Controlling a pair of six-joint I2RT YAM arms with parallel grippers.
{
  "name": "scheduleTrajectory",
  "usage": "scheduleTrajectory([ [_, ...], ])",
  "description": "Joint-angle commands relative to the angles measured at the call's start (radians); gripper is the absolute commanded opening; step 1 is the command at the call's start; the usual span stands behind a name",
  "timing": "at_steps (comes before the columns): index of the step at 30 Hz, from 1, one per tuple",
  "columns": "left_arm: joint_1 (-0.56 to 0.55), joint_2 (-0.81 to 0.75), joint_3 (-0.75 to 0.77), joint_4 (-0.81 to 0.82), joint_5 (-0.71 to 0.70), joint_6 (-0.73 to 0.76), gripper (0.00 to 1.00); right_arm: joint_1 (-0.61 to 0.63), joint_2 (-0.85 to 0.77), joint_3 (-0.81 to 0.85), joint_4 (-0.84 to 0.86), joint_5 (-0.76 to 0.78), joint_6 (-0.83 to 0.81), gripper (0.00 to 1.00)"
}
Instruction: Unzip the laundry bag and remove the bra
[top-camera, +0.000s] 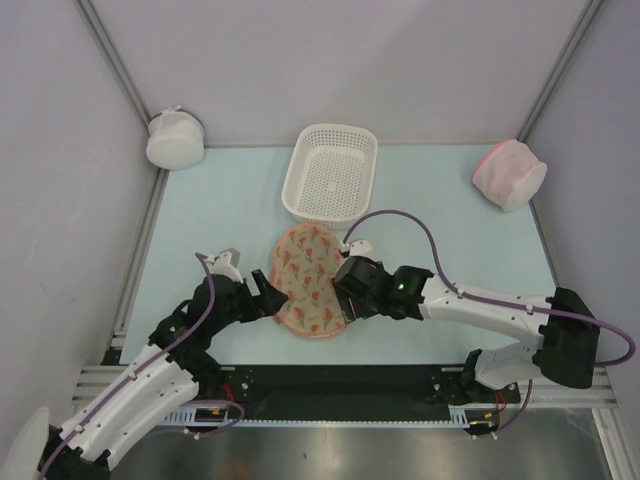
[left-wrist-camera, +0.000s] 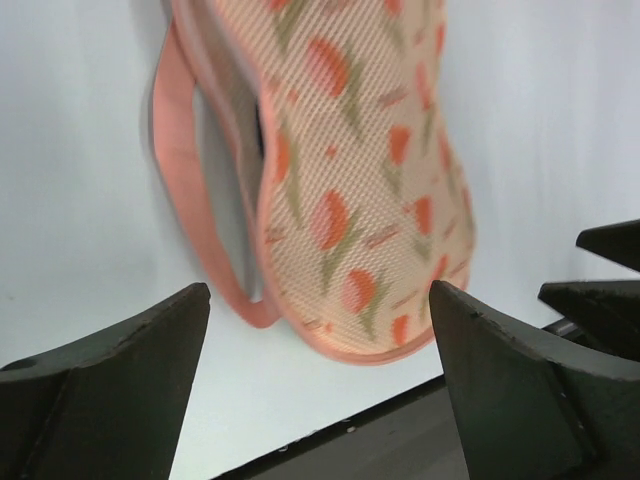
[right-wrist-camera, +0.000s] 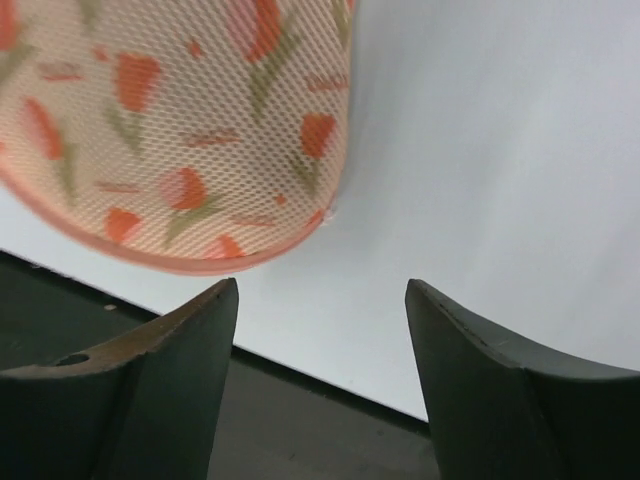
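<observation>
At the far left corner of the pale blue-green worktop a round white mesh pouch is seen, well apart from the work. Nearer, the left pincer is held released, its fingers spread wide with nothing between them, just beside the left edge of the flat peanut-shaped beige mesh laundry bag printed with orange-red and green flowers and edged in pink. The bag lies near the middle of the worktop, close to its near edge, just short of a white perforated plastic basket. The dark navy bra shows only as a small dark bit in the gap at the bag's left edge; it is judged to be inside the bag. The right pincer is likewise released and empty, at the bag's near right end. At the far right sits a round pink-and-white mesh pouch.

The zip puller cannot be made out. If the zip is tugged while the bag is unpinned, the light bag may be dragged off the near edge; both fabric layers may be pinched together.
</observation>
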Motion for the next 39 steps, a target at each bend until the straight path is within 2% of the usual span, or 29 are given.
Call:
scheduleTrajectory([
  [1, 0.020, 0.041, 0.181, -0.098, -0.095, 0.102, 0.98, 0.033, -0.044, 0.153, -0.084, 0.081, -0.035, 0.74],
  [4, 0.119, 0.111, 0.261, -0.120, -0.090, 0.204, 1.00, 0.070, -0.021, 0.217, -0.014, 0.069, -0.064, 0.74],
  [8, 0.417, 0.225, 0.335, -0.126, 0.048, 0.348, 1.00, 0.113, 0.080, 0.274, 0.105, 0.006, -0.096, 0.73],
  [14, 0.651, 0.277, 0.382, -0.083, 0.117, 0.467, 1.00, 0.185, 0.275, 0.420, 0.171, -0.001, -0.125, 0.71],
  [17, 0.705, 0.296, 0.379, -0.063, 0.123, 0.492, 1.00, 0.209, 0.375, 0.483, 0.163, 0.035, -0.129, 0.71],
  [23, 0.737, 0.294, 0.379, -0.045, 0.142, 0.488, 1.00, 0.219, 0.521, 0.565, 0.108, 0.124, -0.121, 0.68],
  [31, 0.739, 0.290, 0.370, -0.042, 0.168, 0.483, 1.00, 0.237, 0.656, 0.684, 0.054, 0.173, -0.141, 0.65],
  [35, 0.738, 0.291, 0.369, -0.042, 0.178, 0.482, 1.00, 0.249, 0.740, 0.756, -0.019, 0.275, -0.135, 0.64],
  [39, 0.739, 0.290, 0.367, -0.040, 0.183, 0.481, 1.00, 0.255, 0.782, 0.802, -0.093, 0.360, -0.133, 0.59],
])
